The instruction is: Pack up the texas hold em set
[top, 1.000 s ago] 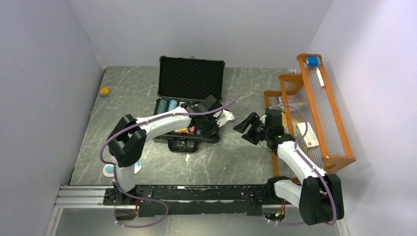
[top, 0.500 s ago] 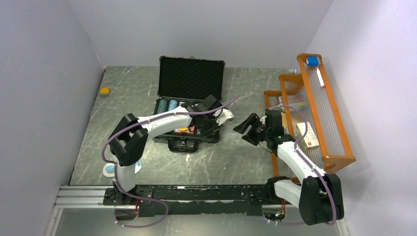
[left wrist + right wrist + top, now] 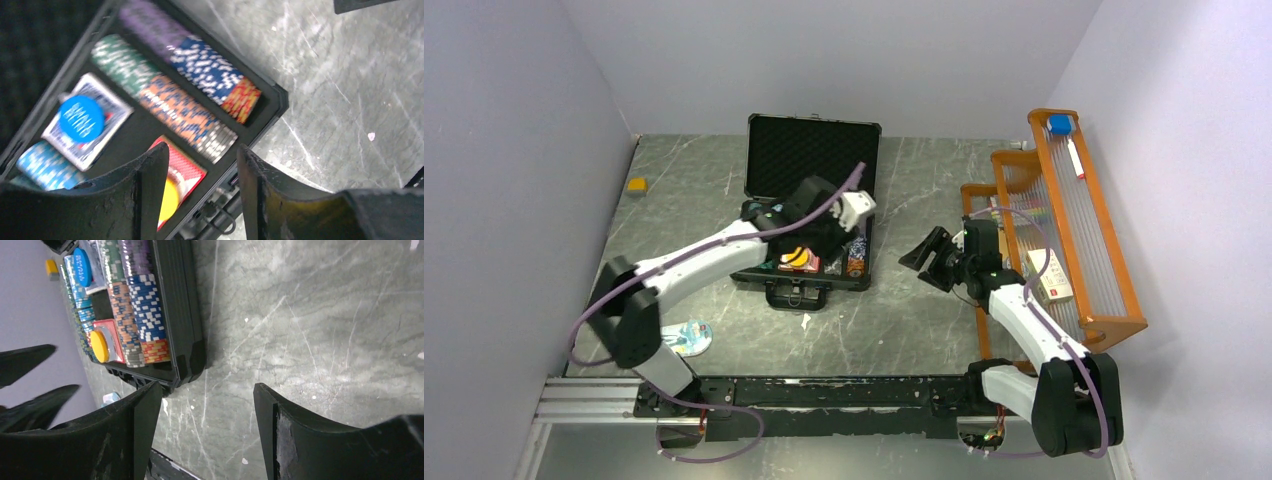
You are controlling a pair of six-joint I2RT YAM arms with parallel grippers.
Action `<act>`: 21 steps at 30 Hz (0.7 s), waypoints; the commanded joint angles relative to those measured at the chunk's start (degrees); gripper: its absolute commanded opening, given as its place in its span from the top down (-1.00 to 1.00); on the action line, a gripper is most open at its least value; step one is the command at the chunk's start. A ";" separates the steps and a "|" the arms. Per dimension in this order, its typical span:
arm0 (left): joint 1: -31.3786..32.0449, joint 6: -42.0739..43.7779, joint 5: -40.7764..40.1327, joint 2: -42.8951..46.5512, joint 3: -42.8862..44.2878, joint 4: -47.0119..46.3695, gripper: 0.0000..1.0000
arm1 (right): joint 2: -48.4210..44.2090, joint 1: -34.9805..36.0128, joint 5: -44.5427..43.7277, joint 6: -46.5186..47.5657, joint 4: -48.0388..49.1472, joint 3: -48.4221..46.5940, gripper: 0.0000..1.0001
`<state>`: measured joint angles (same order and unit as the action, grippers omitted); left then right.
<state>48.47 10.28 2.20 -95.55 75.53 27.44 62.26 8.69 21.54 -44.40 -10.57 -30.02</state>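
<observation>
My left gripper (image 3: 202, 155) hangs over the case's (image 3: 812, 158) right half, jaws apart, empty — chips (image 3: 215, 75) just beneath; right gripper (image 3: 927, 258), also apart, sits right of the case.

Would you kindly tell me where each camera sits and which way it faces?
Top external: above and behind the bases, looking down on table and briefcase; left arm and right arm show.
Left wrist: on the left arm, looking into the briefcase; left gripper shows, open.
Right wrist: on the right arm, facing the briefcase's side across the table; right gripper shows.
Both wrist views share the blue disc.
</observation>
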 commanded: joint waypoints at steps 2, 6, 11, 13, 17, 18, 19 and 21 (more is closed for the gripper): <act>-4.06 -9.49 -6.29 14.23 -6.46 -8.98 -0.19 | 1.18 -0.47 -1.06 5.51 -0.90 -4.92 -0.44; -5.31 -14.45 -13.81 24.12 -8.36 -8.69 -0.36 | 1.99 0.02 -1.24 7.02 0.37 -7.32 -0.45; -5.35 -18.35 -23.76 35.90 -11.34 -8.32 -0.55 | 5.43 3.44 -7.03 7.92 1.33 -13.06 -0.46; -5.39 -19.40 -26.44 40.15 -13.12 -8.83 -0.67 | 8.16 5.82 -11.23 8.78 0.94 -17.72 -0.46; -5.39 -20.96 -29.74 46.82 -17.60 -11.21 -0.75 | 15.57 11.15 -21.88 11.12 -0.23 -27.77 -0.46; -5.40 -21.15 -30.33 48.01 -18.75 -11.79 -0.76 | 17.85 11.89 -24.30 11.65 -0.09 -30.87 -0.45; -5.40 -21.10 -30.60 49.03 -19.66 -12.11 -0.77 | 20.23 12.57 -26.67 12.71 0.25 -33.47 -0.45; -5.33 -21.54 -31.50 49.88 -20.31 -11.81 -0.77 | 25.45 13.22 -30.42 14.37 0.57 -38.88 -0.43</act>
<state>43.16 -9.10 -24.62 -47.05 57.25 17.43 80.73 20.29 2.96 -34.41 -10.85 -60.75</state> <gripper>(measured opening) 0.882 0.725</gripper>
